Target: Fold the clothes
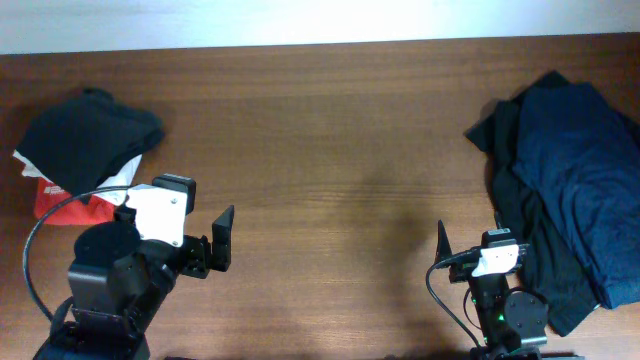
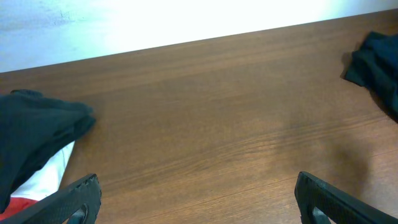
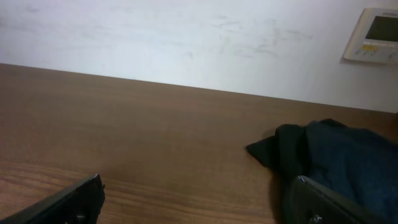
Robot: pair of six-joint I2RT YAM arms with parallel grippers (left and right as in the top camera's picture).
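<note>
Overhead catches both clothes heaps at once, black heap (image 1: 88, 140) on white and red far left, navy heap (image 1: 578, 170) far right on the table (image 1: 330, 120), while wrist views crop them and show left gripper (image 2: 199, 205) and right gripper (image 3: 199, 202) spread wide, empty, fingers cut off below.

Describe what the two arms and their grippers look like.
Both arms are black with a white housing near the wrist. The left arm is bulky, with a black cable looping off its side. The right arm carries a thin cable and a small green light. The left gripper and right gripper each have two flat black fingers.
</note>
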